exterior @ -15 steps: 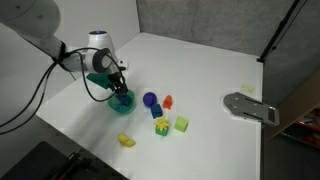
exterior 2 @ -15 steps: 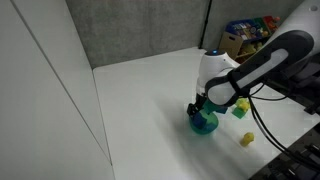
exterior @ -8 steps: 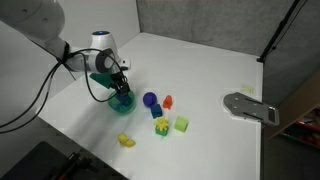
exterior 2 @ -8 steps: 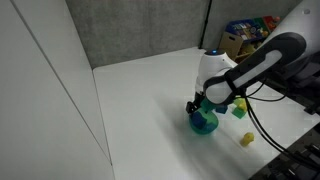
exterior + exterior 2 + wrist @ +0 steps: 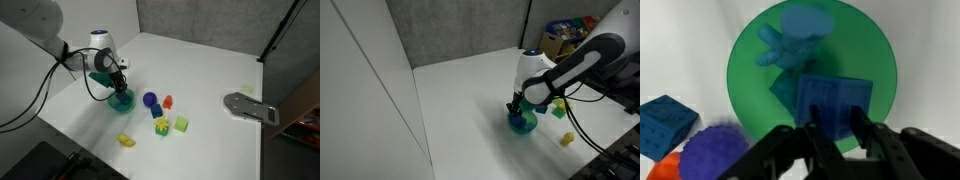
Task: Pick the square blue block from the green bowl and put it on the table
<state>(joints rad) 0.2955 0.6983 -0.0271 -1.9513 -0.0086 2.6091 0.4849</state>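
The green bowl fills the wrist view and also shows in both exterior views. Inside it lies the square blue block, with a paler blue toy piece beyond it. My gripper reaches down into the bowl. Its two black fingers stand on either side of the block's near part, with blue filling the narrow gap between them. The gripper looks shut on the block. In both exterior views the gripper hangs low over the bowl on the white table.
Beside the bowl on the table lie a blue block, a round blue-violet piece, an orange piece, a yellow-green block, a green block and a yellow piece. A grey flat object lies farther off.
The arm has stayed low over the bowl. No toy on the table has shifted.
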